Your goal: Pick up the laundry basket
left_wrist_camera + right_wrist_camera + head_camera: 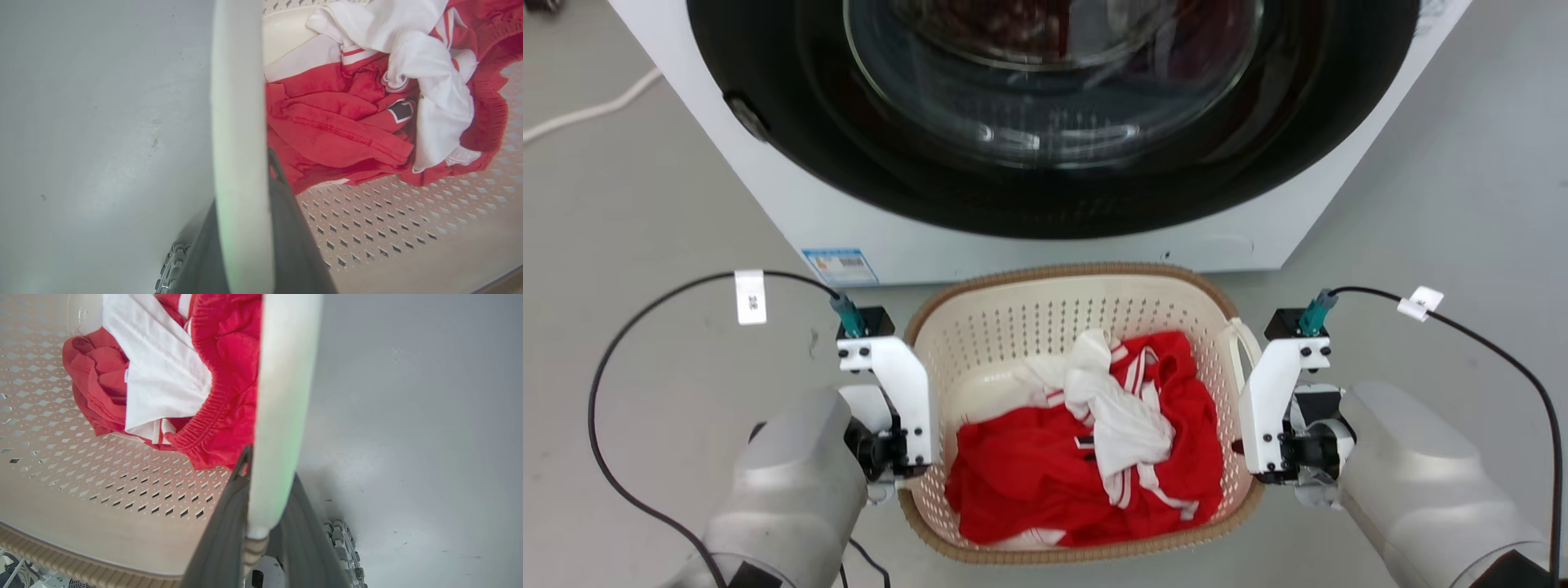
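The left gripper (241, 183) is clamped on a white handle (237, 102) of the basket (1045, 314), a dark finger (286, 228) on each side of it; the right gripper (271, 465) pinches the opposite handle (286, 375) likewise. The basket lies between the two grippers, over the grey floor (645, 204); whether it rests there I cannot tell. Red clothes (1029, 474) and a white garment (1119, 416) lie in it, inward of each gripper. Beyond both grippers stands the washer (1241, 245), its dark door (1045, 122) just past the basket's rim.
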